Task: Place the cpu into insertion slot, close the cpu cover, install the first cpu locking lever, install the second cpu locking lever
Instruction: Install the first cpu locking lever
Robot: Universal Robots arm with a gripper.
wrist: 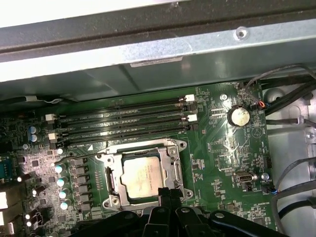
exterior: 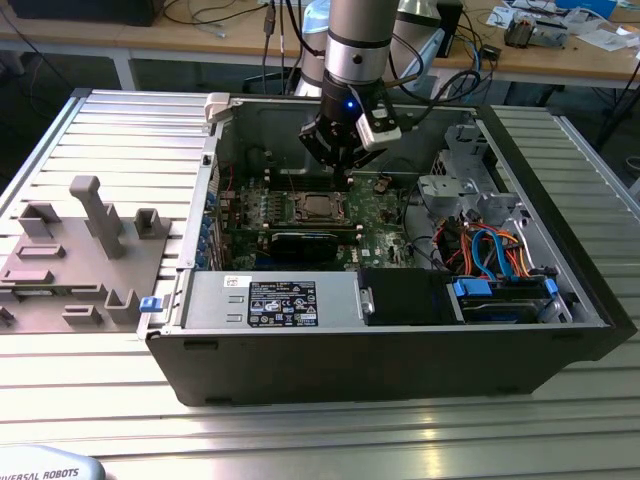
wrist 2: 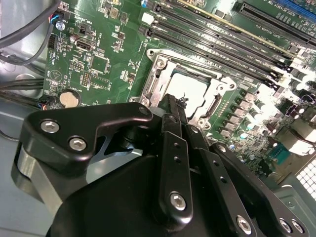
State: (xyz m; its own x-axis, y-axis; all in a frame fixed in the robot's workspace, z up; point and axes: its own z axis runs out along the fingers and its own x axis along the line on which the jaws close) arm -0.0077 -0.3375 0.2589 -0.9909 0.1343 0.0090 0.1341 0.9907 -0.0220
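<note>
Fingers (wrist 2: 174, 148) of the gripper (wrist 2: 174, 111) fill the near part of the second wrist view, black and pressed together, with nothing held between them. Their tips hang just above the edge of the socket (wrist: 106, 174), close to its metal rim, though I cannot tell whether they touch it. In the first wrist view the same tips (wrist: 165, 193) stand at one side of the socket. The chip (wrist: 140, 177) lies flat inside the socket, its pale metal top showing through the window of the cover (wrist: 177, 170), which lies down around it. Past the socket run long black memory slots (wrist: 123, 121) on the green board (wrist: 217, 148), and a round coin battery (wrist: 240, 116) sits well apart from the socket. In the exterior view the arm (exterior: 358, 45) reaches down into the open computer case (exterior: 400, 350), the gripper (exterior: 340, 165) just above the chip (exterior: 318, 208).
</note>
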